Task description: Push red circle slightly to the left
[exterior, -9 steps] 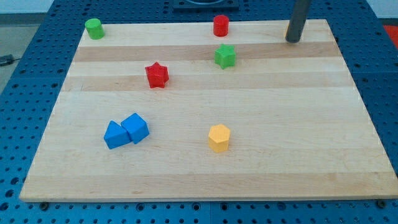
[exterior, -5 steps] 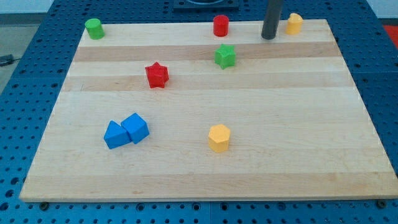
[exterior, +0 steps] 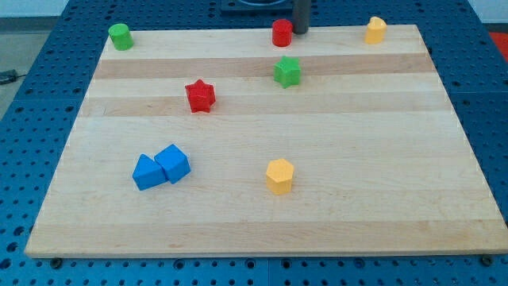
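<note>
On the wooden board [exterior: 262,159], my rod, which carries no jaws to open or close, stands at the top edge with my tip [exterior: 302,31] just right of the red circle [exterior: 282,33], apparently touching it, above the green star [exterior: 287,71].

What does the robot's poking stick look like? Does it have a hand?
No hand, and no gripper. The arm ends in a plain, straight, dark grey rod, round like a thick pencil and smooth, with no markings or cables showing. Only its lower part is in the picture. My tip is blunt and sits just right of the red circle block, near the wooden board's top edge.
</note>
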Available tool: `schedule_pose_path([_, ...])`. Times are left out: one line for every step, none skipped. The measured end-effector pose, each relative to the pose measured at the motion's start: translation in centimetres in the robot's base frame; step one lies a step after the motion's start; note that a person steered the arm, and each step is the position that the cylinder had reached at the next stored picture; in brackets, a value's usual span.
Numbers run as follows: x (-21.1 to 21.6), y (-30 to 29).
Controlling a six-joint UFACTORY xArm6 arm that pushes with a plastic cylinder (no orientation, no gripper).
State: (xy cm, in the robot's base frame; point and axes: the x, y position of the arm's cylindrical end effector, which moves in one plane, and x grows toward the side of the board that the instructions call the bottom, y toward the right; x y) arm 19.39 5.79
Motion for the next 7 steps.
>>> schedule_pose_path([0.0, -2.0])
schedule_pose_path([0.0, -1.0])
schedule_pose_path([1.0, 3.1])
schedule_pose_path([2.9, 3.8])
schedule_pose_path([3.1, 2.4])
schedule_pose_path([3.8, 0.3])
schedule_pose_path([4.1, -1.9])
